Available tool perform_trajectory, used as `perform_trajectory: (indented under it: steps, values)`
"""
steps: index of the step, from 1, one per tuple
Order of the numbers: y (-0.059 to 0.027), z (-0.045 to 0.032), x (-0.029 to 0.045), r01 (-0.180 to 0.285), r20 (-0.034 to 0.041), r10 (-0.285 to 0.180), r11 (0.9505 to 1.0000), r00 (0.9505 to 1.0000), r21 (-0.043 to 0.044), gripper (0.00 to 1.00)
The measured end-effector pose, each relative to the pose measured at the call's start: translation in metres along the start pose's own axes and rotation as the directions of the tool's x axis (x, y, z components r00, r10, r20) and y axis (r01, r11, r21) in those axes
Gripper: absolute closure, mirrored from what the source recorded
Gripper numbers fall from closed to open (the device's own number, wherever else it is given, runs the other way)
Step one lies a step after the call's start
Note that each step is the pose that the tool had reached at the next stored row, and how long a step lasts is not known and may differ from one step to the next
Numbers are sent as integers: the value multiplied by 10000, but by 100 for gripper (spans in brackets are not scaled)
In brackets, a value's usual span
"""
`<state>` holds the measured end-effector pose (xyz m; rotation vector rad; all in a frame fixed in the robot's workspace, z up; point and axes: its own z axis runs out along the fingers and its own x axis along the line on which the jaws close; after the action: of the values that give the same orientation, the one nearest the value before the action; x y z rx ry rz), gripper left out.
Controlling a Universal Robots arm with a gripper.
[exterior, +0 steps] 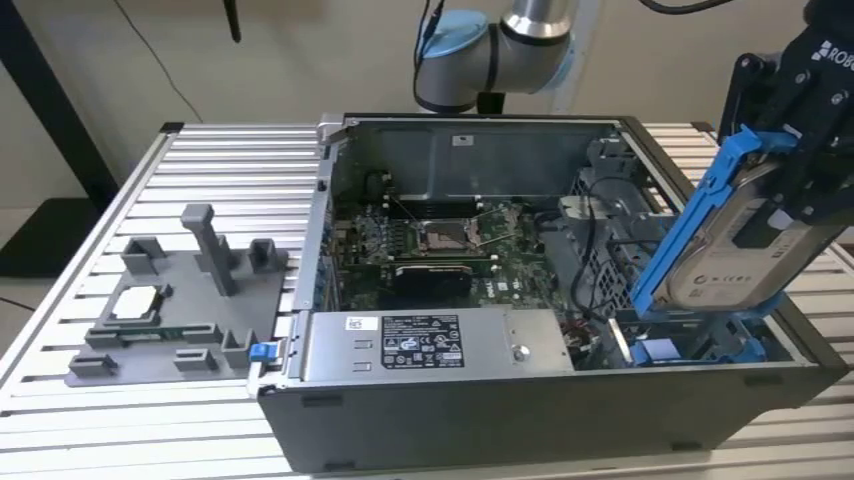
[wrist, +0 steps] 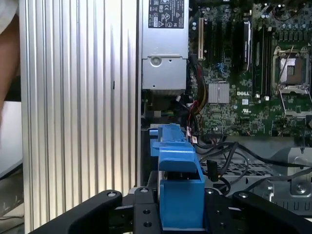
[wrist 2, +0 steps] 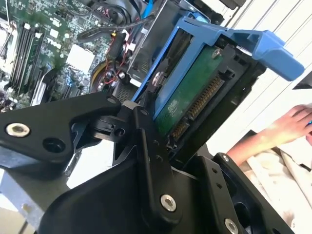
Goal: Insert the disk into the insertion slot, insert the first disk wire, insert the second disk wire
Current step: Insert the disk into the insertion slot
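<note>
Disk (exterior: pixel 731 262) in blue carrier frame, held up off the case, steeply tilted, label side facing the exterior camera. Its lower end sits just above the insertion slot (exterior: pixel 694 348) at the case corner on the exterior view's right. Cannot tell if it touches the rails. Not seated yet.

Hand (exterior: pixel 790 205) is closed on the disk, black fingers (exterior: pixel 814 150) clamping the upper part of the carrier. In the second wrist view the disk's (wrist 2: pixel 192 97) green board and connector edge face the camera, with the hand (wrist 2: pixel 146 129) on its side. In the first wrist view the blue frame (wrist: pixel 178 178) is pinched between the fingers.

Step in hand: getting the disk into the slot. To do it well, probably level out the tilt, line the carrier edges up with the blue rails, and go in straight without twisting. Loose black cables (wrist: pixel 229 156) lie near the bay, so snag risk; keep them out of the path.

Around: motherboard (exterior: pixel 427 235), power supply (exterior: pixel 427 345), ribbed table (exterior: pixel 200 160), grey fixture (exterior: pixel 174 300). A person's hand (wrist 2: pixel 287 126) is beside the case.
</note>
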<state>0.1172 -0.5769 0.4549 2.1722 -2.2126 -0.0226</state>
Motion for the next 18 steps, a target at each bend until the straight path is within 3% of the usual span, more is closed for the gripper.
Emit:
perform_trajectory:
  steps: [5,11,18]
  values:
    - [-43,95,-3,-1,0,1,10000,10000,0,100]
    - [-45,108,-3,-1,-1,1,10000,10000,0,100]
    - [-48,182,-4,0,5,0,10000,10000,0,100]
